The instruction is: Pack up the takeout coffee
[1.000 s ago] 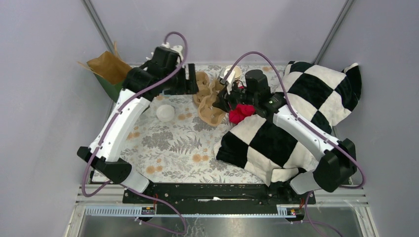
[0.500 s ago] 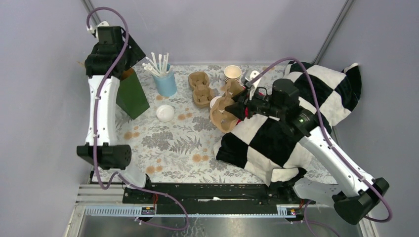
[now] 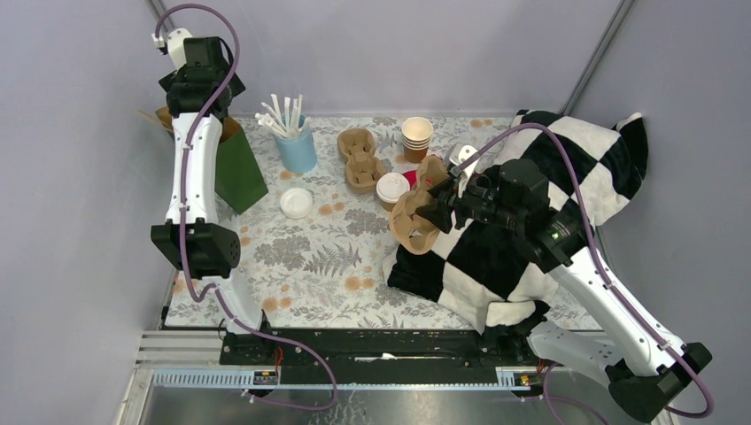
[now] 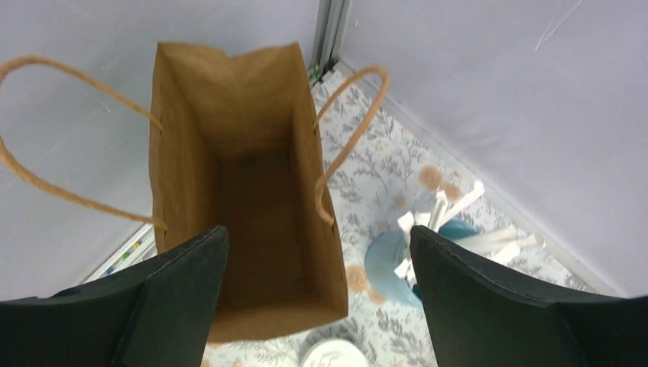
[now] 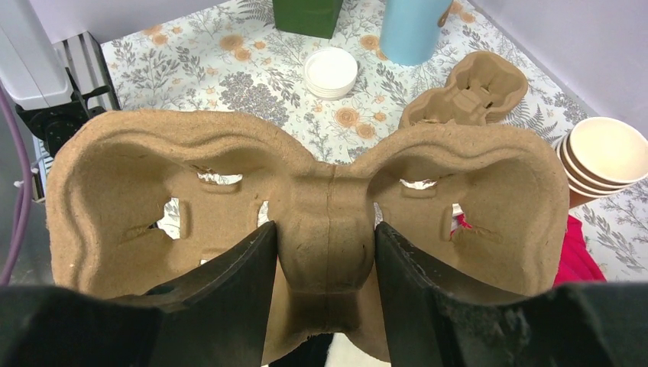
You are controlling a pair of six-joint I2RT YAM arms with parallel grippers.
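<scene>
I'm looking down at a pretty cluttered table right now. The takeout coffee [image 3: 391, 189], one brown cup with its white lid on, is standing on the floral tablecloth [image 3: 310, 257] just in front of a stack of lidless paper cups [image 3: 416, 137]. I'm counting at least three rims in that stack from the right wrist view. The right gripper [image 5: 325, 229] is clamping the centre ridge of a two-hole cup carrier [image 5: 153, 199] and holding it tilted just beside the coffee, over the edge of a black-and-white checkered blanket [image 3: 531, 168] that's eating up the whole right side. A second carrier [image 3: 359, 159] is lying on the cloth to the left of the coffee, so that's two carriers. There's one small stack of loose white lids [image 3: 297, 202], one blue cup full of white sticks [image 3: 297, 150], and something red [image 5: 573, 256] peeking out behind the held carrier. The left gripper [image 4: 317, 233] is hanging over the open paper bag [image 4: 252, 222] in the back-left corner, with its jaws spread wide and nothing between them. The bag has two twisted handles and looks bare inside. I'm not seeing any readable writing anywhere.
</scene>
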